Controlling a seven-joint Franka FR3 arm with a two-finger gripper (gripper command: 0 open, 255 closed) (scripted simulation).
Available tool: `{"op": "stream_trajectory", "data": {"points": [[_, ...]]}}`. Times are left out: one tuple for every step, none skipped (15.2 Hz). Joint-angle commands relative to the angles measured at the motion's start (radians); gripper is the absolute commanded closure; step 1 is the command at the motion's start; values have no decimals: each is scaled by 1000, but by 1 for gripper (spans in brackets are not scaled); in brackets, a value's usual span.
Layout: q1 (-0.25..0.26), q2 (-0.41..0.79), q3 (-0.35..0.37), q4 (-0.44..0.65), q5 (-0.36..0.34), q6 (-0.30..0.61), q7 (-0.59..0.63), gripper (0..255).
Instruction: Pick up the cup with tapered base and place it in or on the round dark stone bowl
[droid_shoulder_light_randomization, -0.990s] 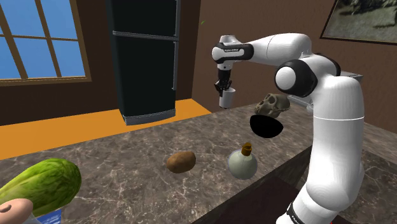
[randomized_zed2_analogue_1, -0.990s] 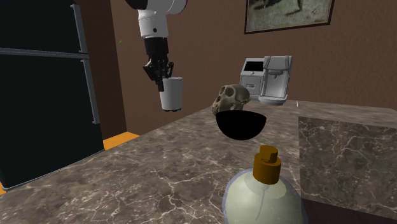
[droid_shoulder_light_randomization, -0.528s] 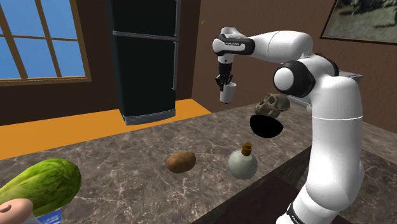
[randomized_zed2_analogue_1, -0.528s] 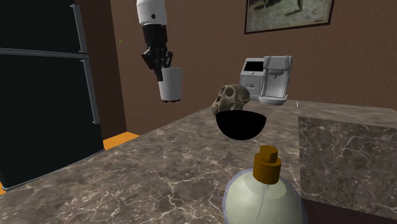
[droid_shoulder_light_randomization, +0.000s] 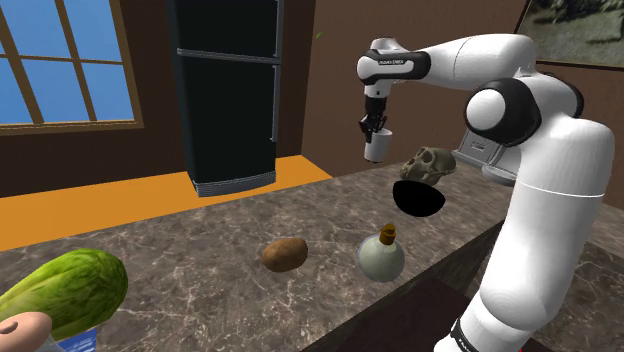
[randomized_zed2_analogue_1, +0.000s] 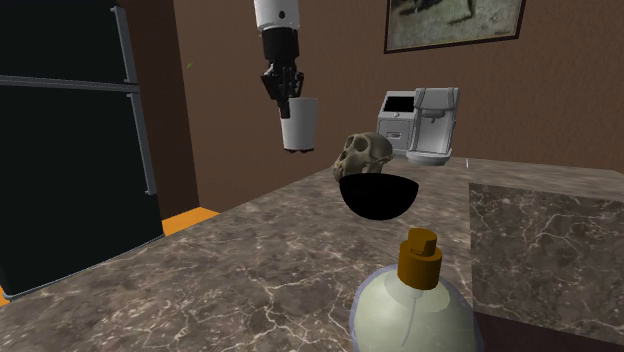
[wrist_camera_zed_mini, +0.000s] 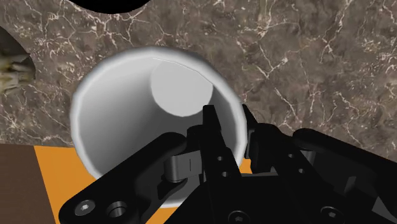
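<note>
White cup (randomized_zed2_analogue_1: 298, 123) — pure black bowl (randomized_zed2_analogue_1: 377, 196); the table (randomized_zed2_analogue_1: 250, 270) is brown marble veined white. Black tool (randomized_zed2_analogue_1: 287, 98), olive-brown skull (randomized_zed2_analogue_1: 363, 155), pale-green flask (droid_shoulder_light_randomization: 381, 260) — amber stopper, orange floor (droid_shoulder_light_randomization: 120, 205).

We count one white cup with a tapered base (randomized_zed2_analogue_1: 298, 124), one round black bowl (randomized_zed2_analogue_1: 377, 195) and one brownish animal skull (randomized_zed2_analogue_1: 364, 153). We count one brown potato (droid_shoulder_light_randomization: 285, 253), one round pale flask with a cork stopper (droid_shoulder_light_randomization: 381, 255) and one large green vegetable (droid_shoulder_light_randomization: 62, 290). We also count one brown marbled countertop (droid_shoulder_light_randomization: 200, 260), one tall black refrigerator (droid_shoulder_light_randomization: 228, 90), one grey-and-white coffee machine (randomized_zed2_analogue_1: 432, 125), one framed picture (randomized_zed2_analogue_1: 455, 20) and one wood-framed window (droid_shoulder_light_randomization: 60, 60).
</note>
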Motion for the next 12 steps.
{"op": "stream_trajectory", "data": {"points": [[-8, -71, -12, -88, -19, 21, -21, 255], [-14, -101, -18, -121, -28, 27, -32, 255], [-19, -130, -24, -152, -36, 32, -43, 255], [-26, -158, -31, -181, -45, 36, -55, 255], [-32, -185, -37, -208, -54, 39, -67, 255], [-39, -211, -44, -234, -63, 41, -79, 255], [-46, -237, -51, -259, -71, 43, -91, 255], [-53, -262, -58, -282, -80, 44, -104, 255], [-61, -286, -65, -304, -89, 45, -117, 255], [-69, -310, -73, -324, -98, 45, -130, 255], [-77, -333, -81, -343, -107, 44, -144, 255], [-85, -355, -89, -361, -117, 43, -158, 255]]}}
